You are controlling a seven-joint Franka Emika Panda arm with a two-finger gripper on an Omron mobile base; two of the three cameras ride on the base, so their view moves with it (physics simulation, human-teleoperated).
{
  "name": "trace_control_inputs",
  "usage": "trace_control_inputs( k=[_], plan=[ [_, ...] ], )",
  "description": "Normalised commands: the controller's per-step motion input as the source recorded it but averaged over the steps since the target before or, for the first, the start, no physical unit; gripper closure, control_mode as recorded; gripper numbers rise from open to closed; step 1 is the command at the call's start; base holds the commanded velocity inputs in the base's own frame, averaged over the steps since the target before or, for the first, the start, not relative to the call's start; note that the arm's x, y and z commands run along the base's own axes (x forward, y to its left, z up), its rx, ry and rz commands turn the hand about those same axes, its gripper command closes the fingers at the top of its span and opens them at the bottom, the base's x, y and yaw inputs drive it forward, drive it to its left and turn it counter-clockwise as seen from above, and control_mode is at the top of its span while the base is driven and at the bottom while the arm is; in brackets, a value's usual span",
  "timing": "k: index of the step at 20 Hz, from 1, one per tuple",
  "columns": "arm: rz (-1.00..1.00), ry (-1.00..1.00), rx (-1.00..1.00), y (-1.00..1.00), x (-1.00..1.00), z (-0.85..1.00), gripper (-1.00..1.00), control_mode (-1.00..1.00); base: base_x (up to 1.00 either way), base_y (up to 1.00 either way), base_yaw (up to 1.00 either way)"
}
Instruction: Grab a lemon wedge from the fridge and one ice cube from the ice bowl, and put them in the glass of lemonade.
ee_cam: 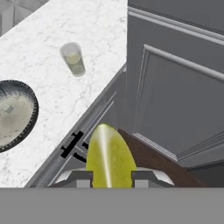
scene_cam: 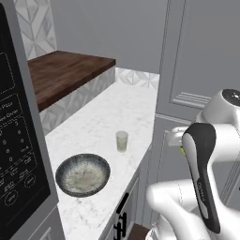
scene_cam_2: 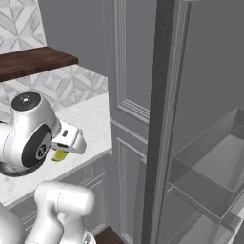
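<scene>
White marble worktop [scene_cam: 108,117] beside grey panelled cabinets, fridge [scene_cam_2: 200,119] door open. Gripper [ee_cam: 110,177] pinches the lemon wedge [ee_cam: 109,159] between narrow jaws, off the worktop edge. Wedge looks light, soft, likely slippery, so hold its flat sides gently. Glass of lemonade [scene_cam: 122,140] stands near the ice bowl [scene_cam: 83,175], apart.

My two base cameras look forward and down from behind me, sharing the marble counter [scene_cam: 117,112]; my hand camera looks closely down over its edge.
</scene>
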Motion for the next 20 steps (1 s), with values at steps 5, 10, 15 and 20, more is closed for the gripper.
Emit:
trace_control_inputs(
  k=[5, 10, 15, 20],
  plan=[
    [0.08, -0.08, -0.02, 0.23, 0.23, 0.01, 1.00, -1.00, 0.00, 0.01, 0.00],
    [0.34, -0.10, 0.00, 0.43, 1.00, 0.00, 1.00, -1.00, 0.00, 0.00, 0.00],
    [0.14, 0.11, -0.04, 0.35, 0.90, 0.00, 1.00, -1.00, 0.00, 0.00, 0.00],
    [0.00, 0.21, -0.04, 0.10, 0.85, -0.29, 1.00, -1.00, 0.00, 0.00, 0.00]
  ],
)
